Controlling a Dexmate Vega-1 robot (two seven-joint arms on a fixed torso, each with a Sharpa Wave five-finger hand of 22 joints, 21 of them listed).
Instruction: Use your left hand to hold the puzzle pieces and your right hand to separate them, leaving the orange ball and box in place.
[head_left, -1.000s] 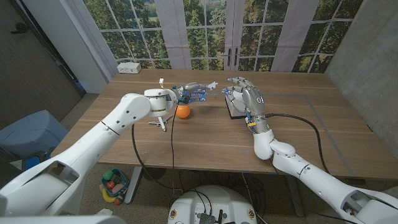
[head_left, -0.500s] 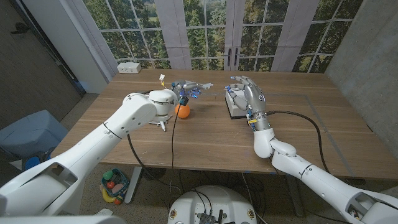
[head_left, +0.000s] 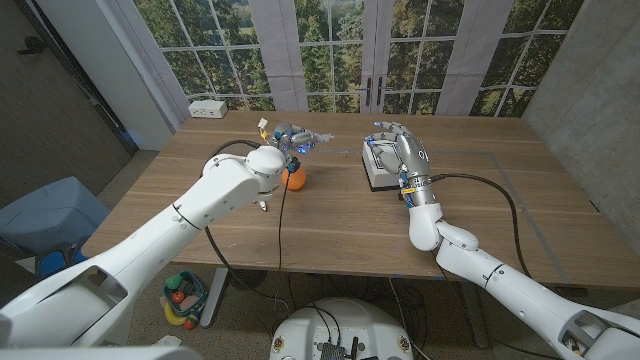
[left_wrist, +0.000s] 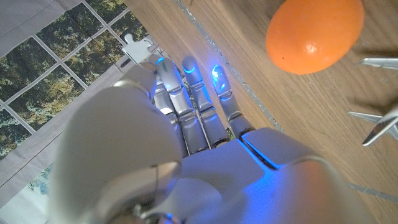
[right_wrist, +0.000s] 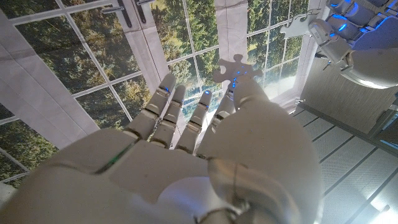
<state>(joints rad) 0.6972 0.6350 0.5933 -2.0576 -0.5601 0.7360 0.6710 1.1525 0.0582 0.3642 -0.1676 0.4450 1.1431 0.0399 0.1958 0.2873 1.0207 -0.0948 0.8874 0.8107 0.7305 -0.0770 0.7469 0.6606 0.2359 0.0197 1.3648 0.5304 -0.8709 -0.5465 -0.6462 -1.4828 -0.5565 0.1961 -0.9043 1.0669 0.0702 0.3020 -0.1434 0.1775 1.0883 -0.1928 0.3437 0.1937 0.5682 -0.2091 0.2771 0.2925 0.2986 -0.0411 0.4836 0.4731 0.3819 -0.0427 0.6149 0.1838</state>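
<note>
My left hand (head_left: 295, 138) hovers above the orange ball (head_left: 293, 178), which sits on the table. In the left wrist view a white puzzle piece (left_wrist: 138, 45) sits at its fingertips, with the ball (left_wrist: 314, 34) off to one side. My right hand (head_left: 399, 150) is raised over the grey box (head_left: 378, 181). It pinches a second white puzzle piece (right_wrist: 235, 67) at its fingertips. The right wrist view also shows my left hand (right_wrist: 357, 37) holding its own piece (right_wrist: 298, 22), apart from the right one. The two pieces are not joined.
A small metal tripod stand (head_left: 261, 200) stands just left of the ball, its legs (left_wrist: 379, 121) close to my left wrist. A white socket block (head_left: 208, 108) lies at the table's far left corner. Cables trail from both arms across the wood.
The hands, close together a second ago, have drawn apart: the left moved back and left above the ball, the right moved right over the box. Each now carries one piece.
</note>
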